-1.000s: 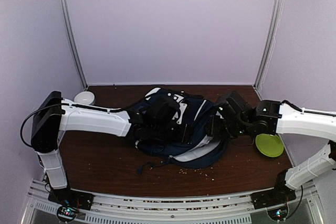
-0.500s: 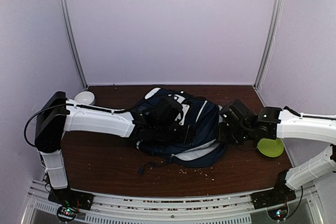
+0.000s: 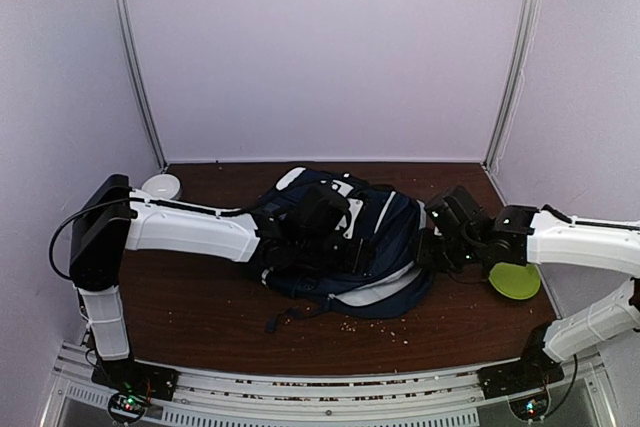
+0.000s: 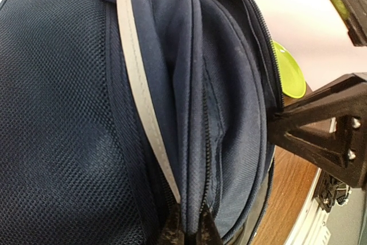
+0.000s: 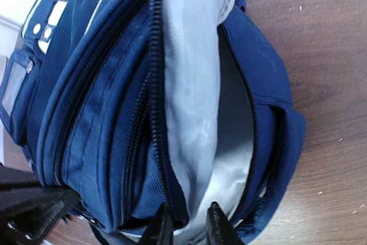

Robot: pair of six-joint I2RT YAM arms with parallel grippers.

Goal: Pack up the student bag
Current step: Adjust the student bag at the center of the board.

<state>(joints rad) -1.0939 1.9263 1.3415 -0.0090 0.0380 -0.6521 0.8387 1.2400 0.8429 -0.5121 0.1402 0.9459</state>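
Two arms are on the student bag, which lies on its side mid-table, nearer the back wall than the arm bases, on the brown wooden table. Navy fabric, mesh panel, and a pale grey stripe running down it in the left wrist view.

Left gripper first: fingertips pressed together at the bottom of its own view, clamped on a fold of navy cloth right beside a zip line. That's a firm pinch on the bag.

Over to the right gripper: its two dark fingertips stand a little apart, one either side of the rim of the main opening, with the zip edge and the light grey lining between them. Whether they actually bite the cloth, I cannot tell. The mouth gapes, lining showing inside.

Any writing? The white patch near the top of the bag shows round studs and dark bars, but nothing I can read. A pale rectangular panel sits on the bag's side, too blurred to make out.

A lime green plate lies on the table just beside the bag, under the right arm. A small white round object sits in the back left corner. Pale crumbs are scattered on the wood in front of the bag.
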